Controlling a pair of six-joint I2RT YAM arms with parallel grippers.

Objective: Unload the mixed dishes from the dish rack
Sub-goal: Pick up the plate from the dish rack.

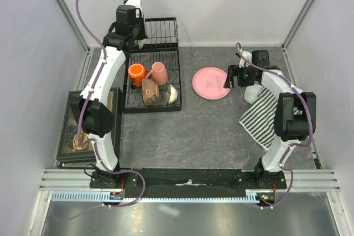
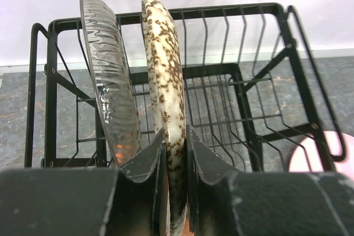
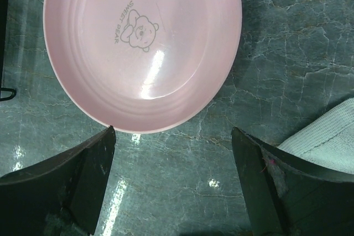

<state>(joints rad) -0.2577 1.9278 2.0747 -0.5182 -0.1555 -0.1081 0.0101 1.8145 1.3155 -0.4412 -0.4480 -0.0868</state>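
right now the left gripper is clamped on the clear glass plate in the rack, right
No: the left wrist view shows the left gripper clamped on the brown-speckled plate. The clear glass plate stands beside it in the rack, outside the jaws.

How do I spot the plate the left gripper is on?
Look in the upright back section of the black dish rack, far left. Two plates stand there on edge; yours is the cream, brown-speckled plate in the left gripper, not the clear ribbed one.
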